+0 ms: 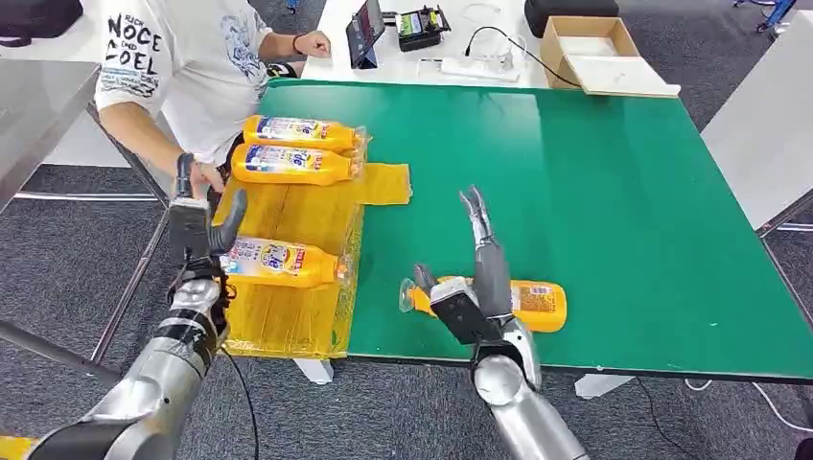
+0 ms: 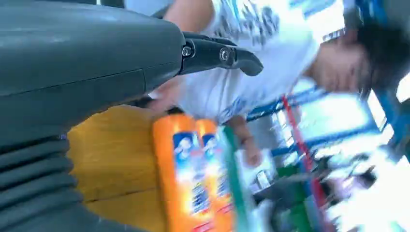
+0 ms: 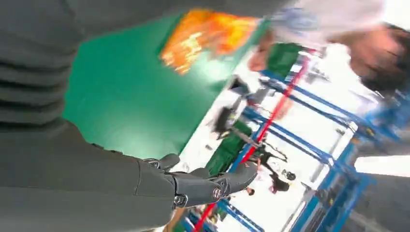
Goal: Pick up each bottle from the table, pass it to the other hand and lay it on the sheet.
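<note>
In the head view, a green counter (image 1: 614,192) carries a yellow sheet (image 1: 288,216) along its left edge. Three orange bottles lie on the sheet: a far bottle (image 1: 302,131), a second bottle (image 1: 292,164) just beside it, and a near bottle (image 1: 278,262) well apart from the pair. A fourth bottle (image 1: 532,304) lies on its side on the bare green surface near the front edge. The right hand (image 1: 475,278) hangs over this bottle's neck end, fingers stretched forward and apart, grasping nothing; whether its palm touches the bottle is hard to tell from here. The left hand (image 1: 204,230) is raised just beside the near bottle's base, fingers spread and released, holding nothing. A person in a white printed shirt (image 1: 182,67) stands at the far left corner, one hand (image 1: 203,179) by the sheet's edge.

In the left wrist view, the left hand's dark fingers (image 2: 217,54) stick out straight and empty. Beyond them lie the two paired bottles (image 2: 193,179) side by side on the yellow sheet, with the person's white shirt behind.

In the right wrist view, the right hand's fingers (image 3: 212,183) extend unclenched above the green counter; a blurred orange patch (image 3: 208,36) past it looks like the sheet with bottles.
</note>
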{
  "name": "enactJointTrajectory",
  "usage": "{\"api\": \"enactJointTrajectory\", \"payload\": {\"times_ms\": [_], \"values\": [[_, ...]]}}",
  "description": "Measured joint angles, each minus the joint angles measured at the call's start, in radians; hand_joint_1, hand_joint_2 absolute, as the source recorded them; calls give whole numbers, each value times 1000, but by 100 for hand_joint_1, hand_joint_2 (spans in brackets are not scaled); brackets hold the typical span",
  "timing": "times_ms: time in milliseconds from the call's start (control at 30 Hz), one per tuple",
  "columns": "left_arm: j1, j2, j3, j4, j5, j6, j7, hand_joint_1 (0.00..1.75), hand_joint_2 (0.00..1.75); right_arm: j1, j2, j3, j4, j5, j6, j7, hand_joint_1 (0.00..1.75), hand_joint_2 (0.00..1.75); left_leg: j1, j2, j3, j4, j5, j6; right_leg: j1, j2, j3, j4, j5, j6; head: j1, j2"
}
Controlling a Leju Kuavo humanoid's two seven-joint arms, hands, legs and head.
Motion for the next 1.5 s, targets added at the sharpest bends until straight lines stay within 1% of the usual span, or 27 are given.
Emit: {"api": "enactJointTrajectory", "payload": {"times_ms": [167,333,500,600,800,933,1100,1233,1500], "values": [[127,-26,7,-210,47,7,-1,0,175,3,-102,1,-20,166,93,115,0,175,-1,0,0,0,0,0,0,0,0,0,0,0,0,0],[213,-50,3,-334,50,-16,-1,0,175,4,-175,5,-20,203,147,147,0,175,0,0,0,0,0,0,0,0,0,0,0,0,0,0],[243,-62,-2,-382,46,-20,-1,0,175,5,-206,9,-20,208,157,152,0,175,0,0,0,0,0,0,0,0,0,0,0,0,0,0],[256,-64,-15,-391,25,-47,0,0,175,1,-225,13,-18,192,219,167,0,175,0,0,0,0,0,0,0,0,0,0,0,0,0,0],[285,-80,-59,-380,15,-98,1,0,175,-38,-266,31,52,142,307,149,0,175,-1,0,-1,0,0,1,-1,0,0,0,0,0,0,0],[287,-87,-78,-354,15,-106,1,0,175,-72,-281,40,134,118,336,151,0,175,-1,0,-1,0,0,0,-1,0,0,0,0,0,-1,0],[287,-87,-78,-354,15,-106,1,0,175,-74,-282,40,137,117,338,152,0,175,-1,0,-1,0,0,0,-1,0,0,0,0,0,0,0],[287,-92,-98,-310,16,-117,2,0,175,-143,-303,57,292,106,358,157,0,175,-1,0,-1,0,0,0,0,0,0,0,0,0,0,0],[287,-92,-109,-290,18,-114,7,0,175,-187,-308,82,339,113,404,198,0,175,-1,0,0,0,0,1,-1,0,1,-1,0,0,0,0]]}}
